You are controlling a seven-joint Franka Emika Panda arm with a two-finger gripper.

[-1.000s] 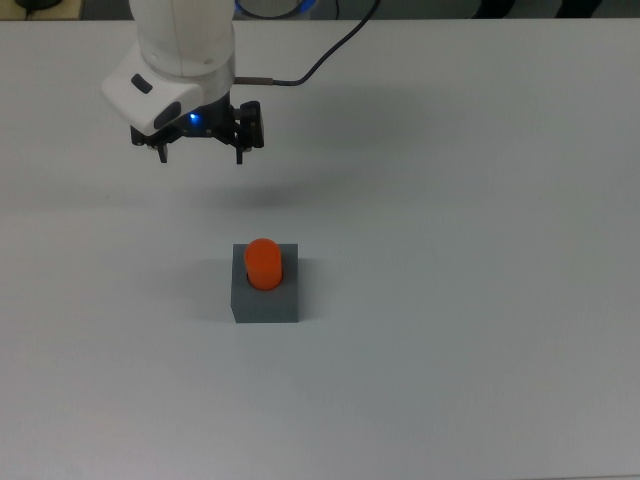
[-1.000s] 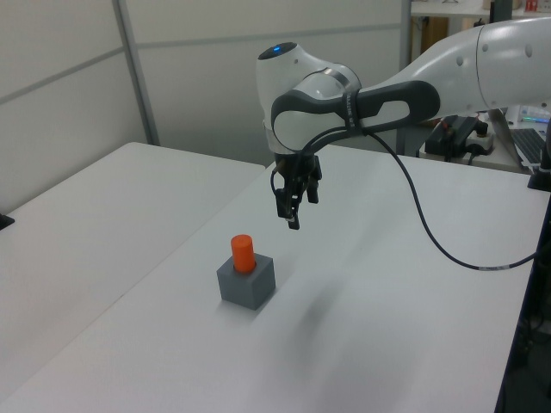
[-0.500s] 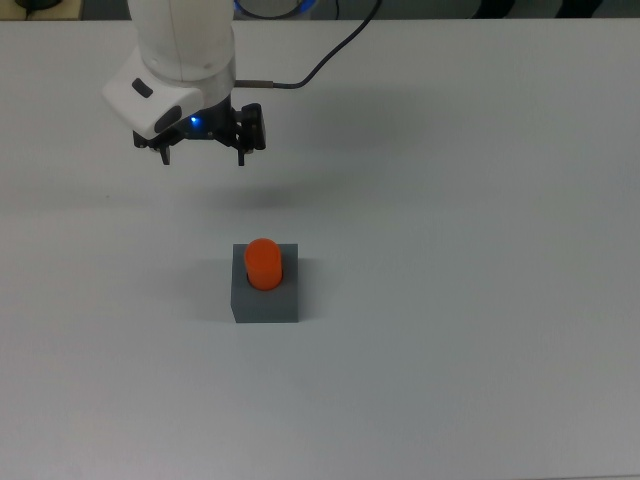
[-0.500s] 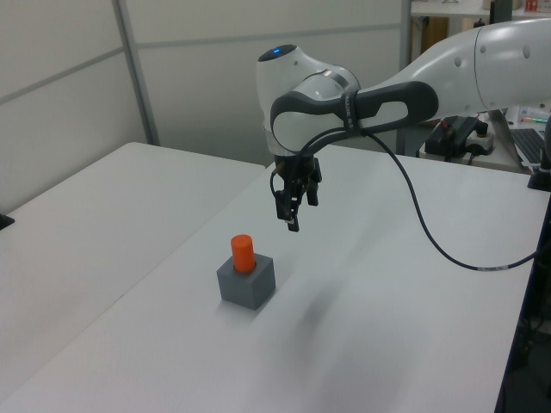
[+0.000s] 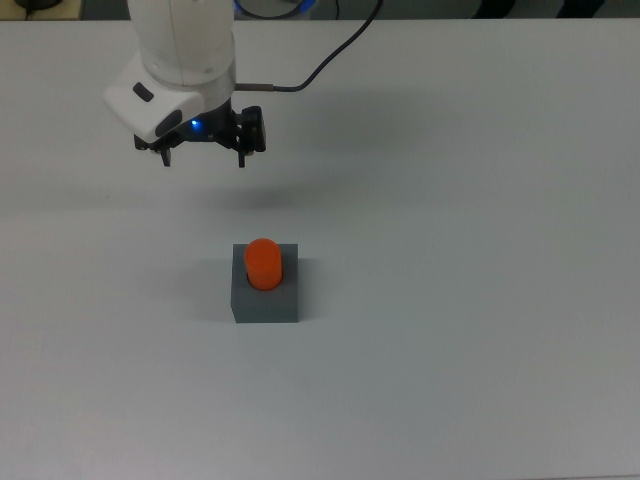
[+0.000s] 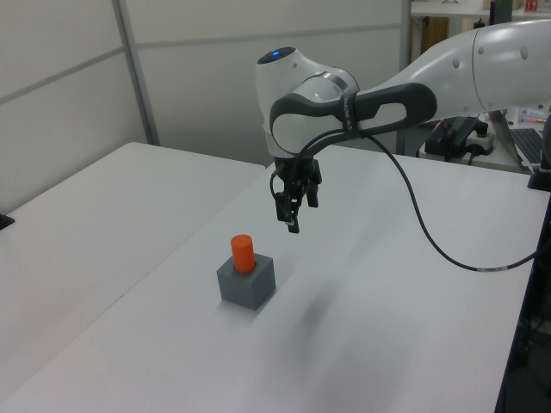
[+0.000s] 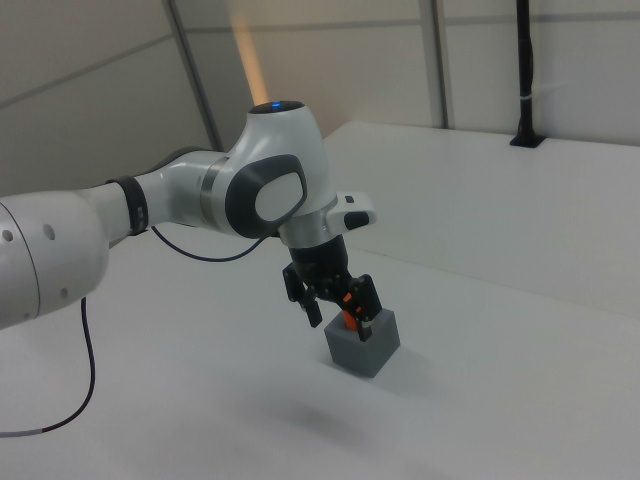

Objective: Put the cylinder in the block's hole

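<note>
The orange-red cylinder [image 5: 264, 263] stands upright in the top of the dark grey block [image 5: 266, 300], its rounded top sticking out. My gripper [image 5: 203, 158] hangs open and empty above the table, apart from the block and toward the top view's upper left. In the left view the gripper [image 6: 288, 219] is above and right of the cylinder [image 6: 242, 253] and block [image 6: 247, 282]. In the right view the gripper [image 7: 340, 315] is in front of the block [image 7: 365, 345] and partly hides the cylinder [image 7: 351, 320].
The white table [image 5: 480, 250] holds nothing else near the block. A black cable [image 5: 330, 55] runs from the arm's wrist toward the top view's upper edge. Wall panels stand behind the table [image 6: 103, 258] in the left view.
The gripper has hardly moved and stays open. Cylinder and block have not moved.
</note>
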